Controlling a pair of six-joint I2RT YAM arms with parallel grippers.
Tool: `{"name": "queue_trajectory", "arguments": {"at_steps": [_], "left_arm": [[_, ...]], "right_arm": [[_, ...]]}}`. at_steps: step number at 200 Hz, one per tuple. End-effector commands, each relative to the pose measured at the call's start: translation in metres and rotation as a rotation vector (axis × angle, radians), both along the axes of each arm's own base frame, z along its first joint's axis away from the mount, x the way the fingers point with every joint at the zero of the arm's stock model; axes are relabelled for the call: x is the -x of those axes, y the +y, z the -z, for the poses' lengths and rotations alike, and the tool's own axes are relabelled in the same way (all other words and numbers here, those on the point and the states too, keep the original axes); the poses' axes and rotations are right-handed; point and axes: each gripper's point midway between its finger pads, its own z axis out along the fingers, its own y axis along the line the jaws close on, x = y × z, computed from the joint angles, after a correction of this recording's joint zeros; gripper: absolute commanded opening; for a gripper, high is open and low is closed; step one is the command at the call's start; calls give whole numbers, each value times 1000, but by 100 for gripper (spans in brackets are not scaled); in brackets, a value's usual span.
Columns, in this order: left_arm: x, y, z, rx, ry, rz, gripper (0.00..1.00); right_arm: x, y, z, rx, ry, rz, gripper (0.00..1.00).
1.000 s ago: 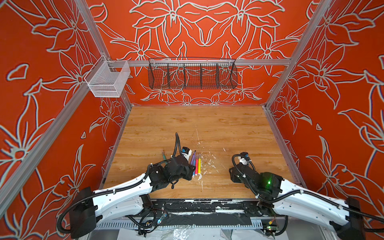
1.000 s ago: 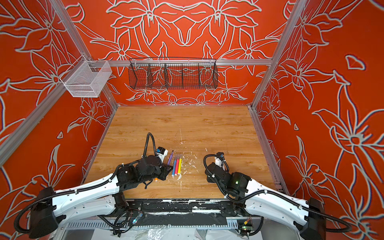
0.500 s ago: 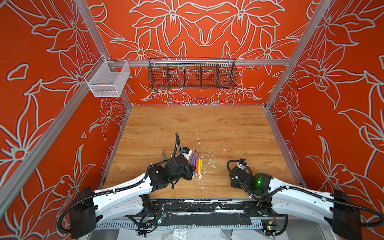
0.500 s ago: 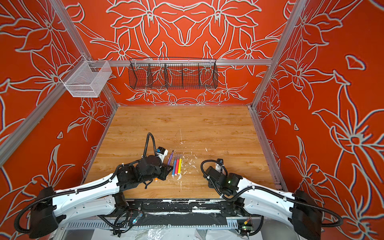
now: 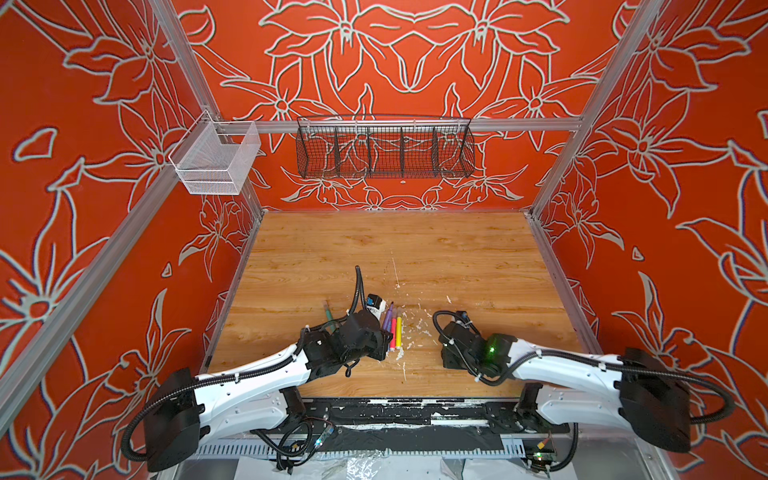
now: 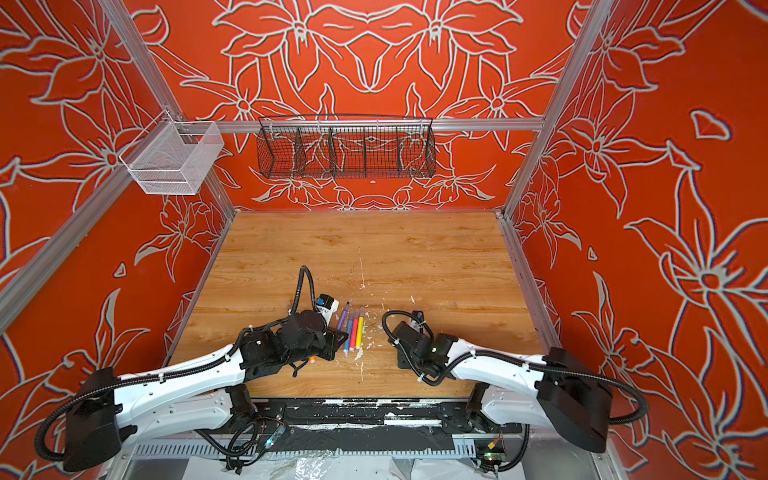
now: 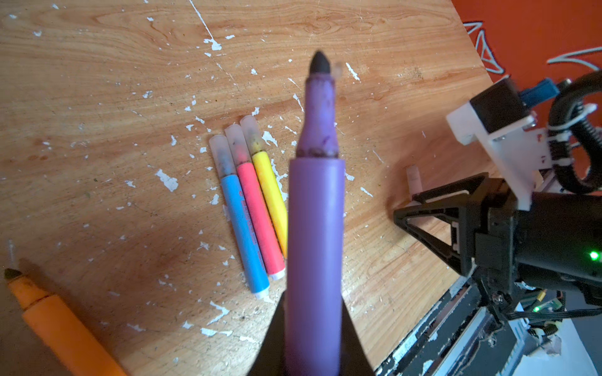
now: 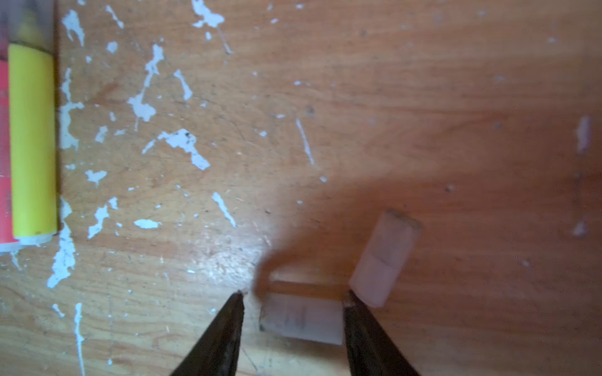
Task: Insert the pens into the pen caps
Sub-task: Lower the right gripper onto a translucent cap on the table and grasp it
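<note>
My right gripper [image 8: 293, 294] is half open, straddling a clear cap [image 8: 301, 317] that lies lengthwise jaw-to-jaw, seemingly ungripped. My left gripper [image 7: 312, 325] clamps the purple pen [image 7: 315, 211].

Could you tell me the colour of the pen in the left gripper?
The pen is purple with a dark tip, clearest in the left wrist view.

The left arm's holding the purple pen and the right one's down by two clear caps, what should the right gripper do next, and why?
Probably close the right gripper on the clear cap lying between its open jaws; the gap to it looks small. The second cap lies just outside them. The left gripper holds the purple pen, tip bare.
</note>
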Motion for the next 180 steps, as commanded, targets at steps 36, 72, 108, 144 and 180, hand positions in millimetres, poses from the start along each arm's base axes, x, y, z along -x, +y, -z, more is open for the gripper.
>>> {"name": "queue_trajectory", "arguments": {"at_steps": [36,72,108,144,180], "left_arm": [[-6,2,-15,16,-38,-26,0],[-4,1,-15,24,-33,-21,0],[-4,-1,-17,31,-32,-17,0],[-4,-1,-17,34,-31,-16,0],[-4,-2,-19,38,-33,-15,0]], "right_arm": [[-13,14,-20,59,-57,-67,52],[-6,-2,-9,105,-38,-42,57],[-1,-8,0,122,-13,-33,57],[4,-14,5,134,6,-28,53],[10,-15,9,120,32,-29,47]]}}
